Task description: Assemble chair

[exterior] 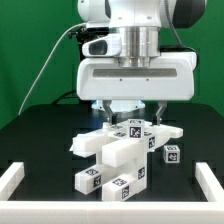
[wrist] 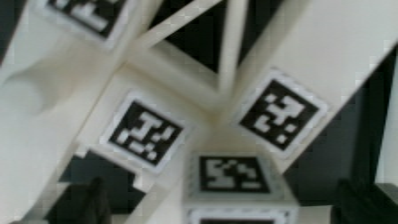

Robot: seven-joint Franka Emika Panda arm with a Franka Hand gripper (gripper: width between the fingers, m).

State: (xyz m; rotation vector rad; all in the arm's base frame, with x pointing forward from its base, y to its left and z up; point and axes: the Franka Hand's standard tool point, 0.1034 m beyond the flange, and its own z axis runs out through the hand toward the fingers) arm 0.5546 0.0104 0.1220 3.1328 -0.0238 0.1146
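In the exterior view the hand (exterior: 131, 114) hangs open, its fingers wide apart, just above the chair (exterior: 118, 158). The chair is a frame of joined white pieces at the lower centre of the black bench (exterior: 40, 140). The wrist view shows its white bars and square tags (wrist: 276, 112), close and blurred.
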